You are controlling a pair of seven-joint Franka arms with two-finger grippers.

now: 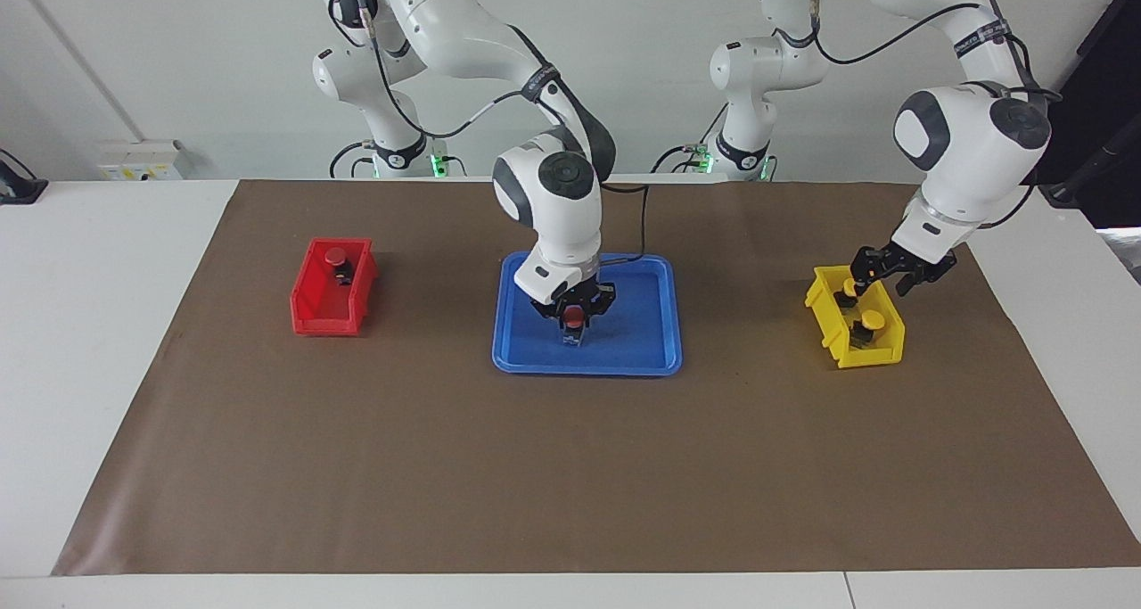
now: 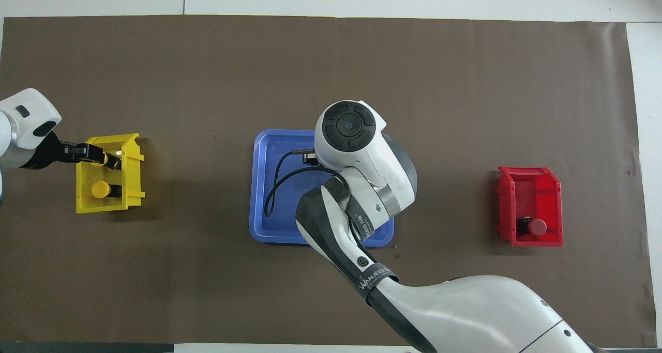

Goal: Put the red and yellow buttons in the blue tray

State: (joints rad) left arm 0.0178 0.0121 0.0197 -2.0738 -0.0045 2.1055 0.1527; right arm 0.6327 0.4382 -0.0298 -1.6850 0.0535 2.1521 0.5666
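Note:
My right gripper point(image 1: 573, 310) is shut on a red button point(image 1: 576, 316) and holds it low over the middle of the blue tray point(image 1: 642, 350); I cannot tell whether its base touches the tray. In the overhead view the right arm hides both, and only part of the tray point(image 2: 264, 187) shows. A second red button point(image 1: 335, 256) point(image 2: 537, 226) sits in the red bin. My left gripper point(image 1: 857, 281) point(image 2: 103, 159) is open above the yellow bin, over a yellow button point(image 1: 848, 290) point(image 2: 105, 159). A second yellow button point(image 1: 872, 321) point(image 2: 100, 189) stands beside it.
The red bin point(image 1: 312, 310) point(image 2: 530, 187) stands toward the right arm's end of the table. The yellow bin point(image 1: 878, 346) point(image 2: 133, 172) stands toward the left arm's end. A brown mat point(image 1: 570, 466) covers the table.

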